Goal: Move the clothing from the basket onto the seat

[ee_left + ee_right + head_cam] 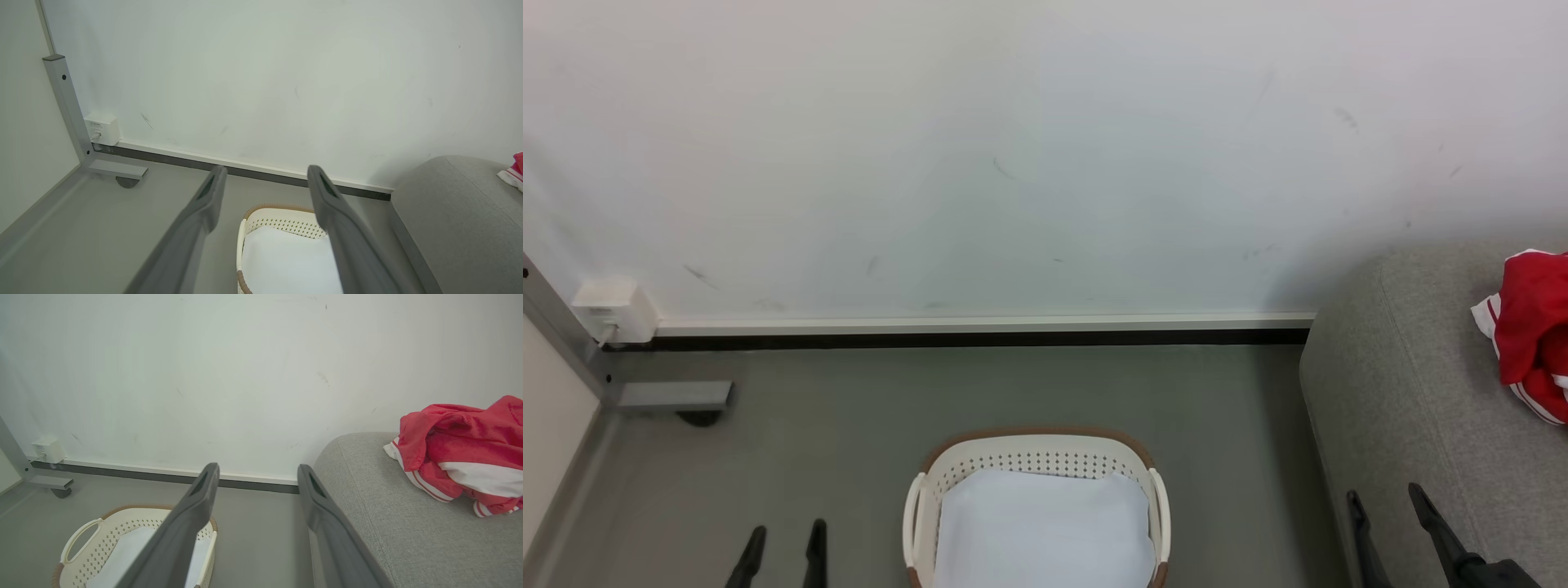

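The red clothing (1534, 331) with white stripe trim lies crumpled on the grey seat (1413, 384) at the right; it is large in the right wrist view (461, 451) on the seat (408, 531). The cream basket (1036, 457) with a brown rim stands on the floor at bottom centre, holding a flat white sheet (1041, 531). My left gripper (783, 543) is open, left of the basket. My right gripper (1387, 506) is open over the seat's left edge. Both hold nothing. In the left wrist view the basket (282, 220) sits between the open fingers (210, 196).
A white wall with a dark skirting strip (980, 336) runs behind. A grey metal frame leg with a caster (674, 398) and a white wall socket box (614, 310) stand at the left. Grey floor (849, 408) surrounds the basket.
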### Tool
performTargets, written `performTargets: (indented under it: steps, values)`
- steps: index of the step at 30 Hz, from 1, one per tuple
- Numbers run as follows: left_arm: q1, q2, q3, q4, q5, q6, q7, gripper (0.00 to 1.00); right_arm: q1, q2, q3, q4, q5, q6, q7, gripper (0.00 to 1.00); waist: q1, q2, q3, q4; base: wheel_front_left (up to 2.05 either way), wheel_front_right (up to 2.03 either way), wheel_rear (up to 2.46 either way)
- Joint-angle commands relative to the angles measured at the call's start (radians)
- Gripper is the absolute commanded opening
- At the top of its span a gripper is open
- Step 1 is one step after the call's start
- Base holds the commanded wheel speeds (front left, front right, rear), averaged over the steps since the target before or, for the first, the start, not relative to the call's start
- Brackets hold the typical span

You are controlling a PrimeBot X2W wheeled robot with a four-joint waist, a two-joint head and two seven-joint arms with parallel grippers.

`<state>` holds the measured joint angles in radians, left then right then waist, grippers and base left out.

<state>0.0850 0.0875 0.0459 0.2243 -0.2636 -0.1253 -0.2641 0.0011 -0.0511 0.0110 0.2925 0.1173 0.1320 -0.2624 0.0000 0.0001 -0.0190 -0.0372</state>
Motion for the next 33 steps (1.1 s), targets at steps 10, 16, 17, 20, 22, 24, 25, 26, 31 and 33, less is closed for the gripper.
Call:
performTargets:
  steps: [10, 16, 17, 20, 22, 24, 25, 26, 31, 33]
  values:
    - [0.007, -0.015, -0.02, 0.044, -0.028, -0.001, 0.01, 0.0, 0.009, 0.004, 0.005, 0.042, 0.033, 0.0, 0.015, 0.0, 0.0, -0.0001, 0.0, 0.0, 0.0, 0.0, 0.0]
    - [-0.011, -0.017, -0.011, 0.042, -0.139, -0.002, 0.042, 0.0, -0.002, 0.003, -0.006, 0.034, 0.156, 0.0, 0.046, 0.0, 0.0, -0.0001, 0.001, 0.002, 0.0, 0.0, 0.0]
    - [-0.013, -0.017, -0.01, 0.042, -0.156, -0.002, 0.047, 0.0, -0.003, 0.003, -0.008, 0.032, 0.175, 0.0, 0.05, 0.0, 0.0, -0.0001, 0.001, 0.002, 0.0, 0.0, 0.0]
    - [-0.021, -0.018, -0.007, 0.04, -0.208, -0.002, 0.061, 0.0, -0.008, 0.003, -0.013, 0.028, 0.233, 0.0, 0.064, 0.0, 0.0, -0.0001, 0.002, 0.003, 0.0, 0.0, 0.0]
    - [-0.027, -0.019, -0.005, 0.039, -0.242, -0.002, 0.07, 0.0, -0.011, 0.003, -0.016, 0.025, 0.27, 0.0, 0.074, 0.0, 0.0, -0.0001, 0.002, 0.004, 0.0, 0.0, 0.0]
    - [-0.032, -0.019, -0.002, 0.038, -0.275, -0.002, 0.08, 0.0, -0.015, 0.003, -0.019, 0.023, 0.307, 0.0, 0.082, 0.0, 0.0, -0.0001, 0.002, 0.004, 0.0, 0.0, 0.0]
    - [-0.034, -0.019, -0.002, 0.038, -0.291, -0.002, 0.084, 0.0, -0.016, 0.003, -0.021, 0.021, 0.324, 0.0, 0.087, 0.0, 0.0, -0.0001, 0.002, 0.004, 0.0, 0.0, 0.0]
    - [-0.037, -0.02, 0.0, 0.037, -0.307, -0.002, 0.088, 0.0, -0.018, 0.003, -0.022, 0.02, 0.342, 0.0, 0.091, 0.0, 0.0, -0.0001, 0.003, 0.005, 0.0, 0.0, 0.0]
    - [-0.049, -0.021, 0.004, 0.035, -0.385, -0.003, 0.109, 0.0, -0.025, 0.002, -0.03, 0.015, 0.427, 0.0, 0.112, 0.0, 0.0, -0.0001, 0.004, 0.006, 0.0, 0.0, 0.0]
    - [-0.051, -0.021, 0.005, 0.035, -0.399, -0.003, 0.114, 0.0, -0.027, 0.002, -0.032, 0.013, 0.444, 0.0, 0.116, 0.0, 0.0, -0.0001, 0.004, 0.007, 0.0, 0.0, 0.0]
